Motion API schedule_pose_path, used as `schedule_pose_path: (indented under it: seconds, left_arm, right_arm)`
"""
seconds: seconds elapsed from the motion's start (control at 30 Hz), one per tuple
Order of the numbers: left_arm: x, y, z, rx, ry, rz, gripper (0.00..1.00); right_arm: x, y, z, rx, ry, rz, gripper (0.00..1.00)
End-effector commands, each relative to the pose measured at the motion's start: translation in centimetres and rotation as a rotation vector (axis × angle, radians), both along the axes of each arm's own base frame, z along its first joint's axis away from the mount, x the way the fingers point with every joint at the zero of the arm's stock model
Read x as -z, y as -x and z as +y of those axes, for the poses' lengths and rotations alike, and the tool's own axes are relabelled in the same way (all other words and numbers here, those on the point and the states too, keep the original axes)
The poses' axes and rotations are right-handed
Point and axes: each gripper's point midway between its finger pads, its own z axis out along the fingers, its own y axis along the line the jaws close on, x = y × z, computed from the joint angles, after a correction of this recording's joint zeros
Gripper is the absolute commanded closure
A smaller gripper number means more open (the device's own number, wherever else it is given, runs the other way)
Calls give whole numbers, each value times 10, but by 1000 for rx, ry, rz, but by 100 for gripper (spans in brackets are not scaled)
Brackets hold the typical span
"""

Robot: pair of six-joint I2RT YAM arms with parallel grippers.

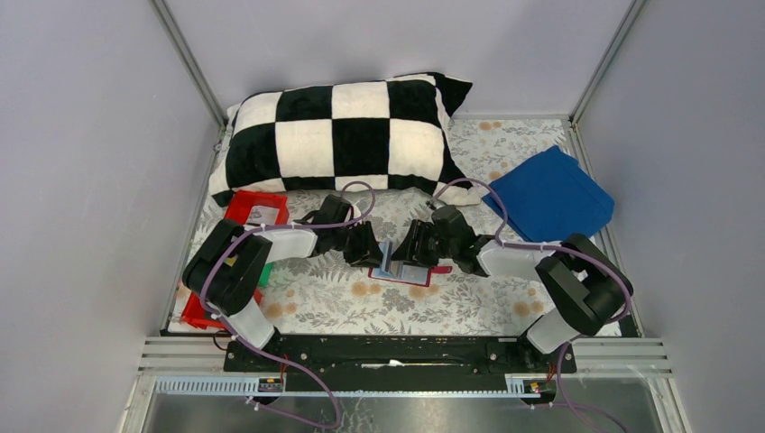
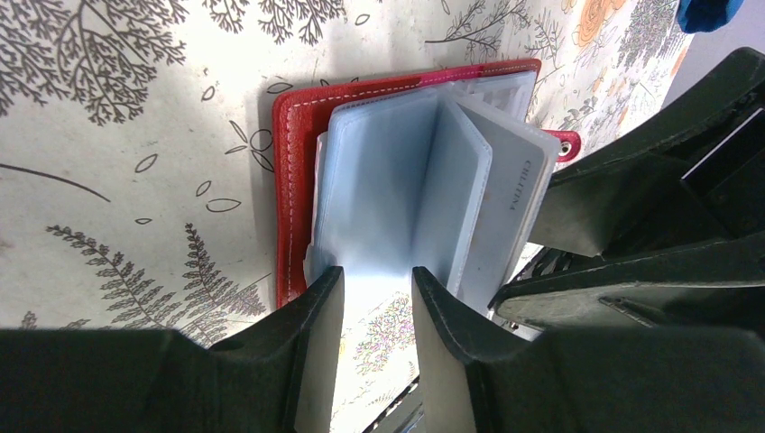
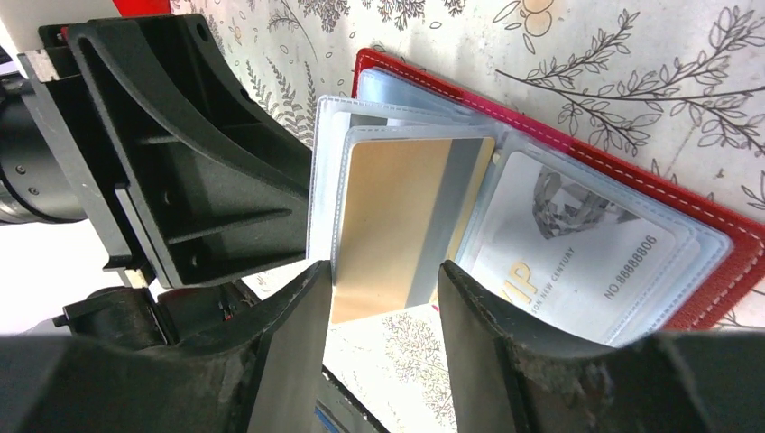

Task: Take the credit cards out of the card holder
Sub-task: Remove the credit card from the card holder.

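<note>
The red card holder (image 1: 403, 271) lies open on the flowered table between both grippers. In the left wrist view its red cover (image 2: 293, 180) holds fanned clear sleeves, a pale grey card (image 2: 519, 198) and the strap tab (image 2: 568, 144). My left gripper (image 2: 377, 275) (image 1: 373, 255) is open, its fingertips at the edge of a raised sleeve. In the right wrist view a yellowish card (image 3: 397, 216) with a grey stripe sticks out of its sleeve, its end between the fingertips of my open right gripper (image 3: 379, 271) (image 1: 408, 253). A pale grey VIP card (image 3: 577, 244) sits in the holder (image 3: 751, 248).
A black-and-white checkered pillow (image 1: 343, 135) lies at the back. A folded blue cloth (image 1: 550, 194) is at the back right. Red trays (image 1: 257, 209) and a green one (image 1: 263, 275) sit at the left, partly hidden by the left arm.
</note>
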Motion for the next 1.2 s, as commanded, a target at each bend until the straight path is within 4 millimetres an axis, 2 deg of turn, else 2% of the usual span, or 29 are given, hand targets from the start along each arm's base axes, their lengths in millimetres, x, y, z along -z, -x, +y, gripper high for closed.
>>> schedule_pose_path:
  seconds: [0.0,0.37,0.57,0.77,1.07,1.17]
  left_arm:
    - [-8,-9,-4,13,16,-44,62]
    - [-11,-11,-5,12,19,-53,62]
    - [-16,-11,-7,17,30,-59,62]
    - [-20,-13,-8,19,39,-70,62]
    - [-21,-10,-10,21,36,-71,62]
    - [-21,-10,-8,16,28,-75,62]
  right_arm:
    - [0,3,-14,16,60,-35,47]
    - [6,13,-54,71,206,-75,47]
    - [2,14,-66,81,247,-104,46]
    - [-10,8,-60,77,223,-131,46]
    - [-21,1,-38,47,141,-130,47]
    - [-23,-2,-29,42,106,-119,51]
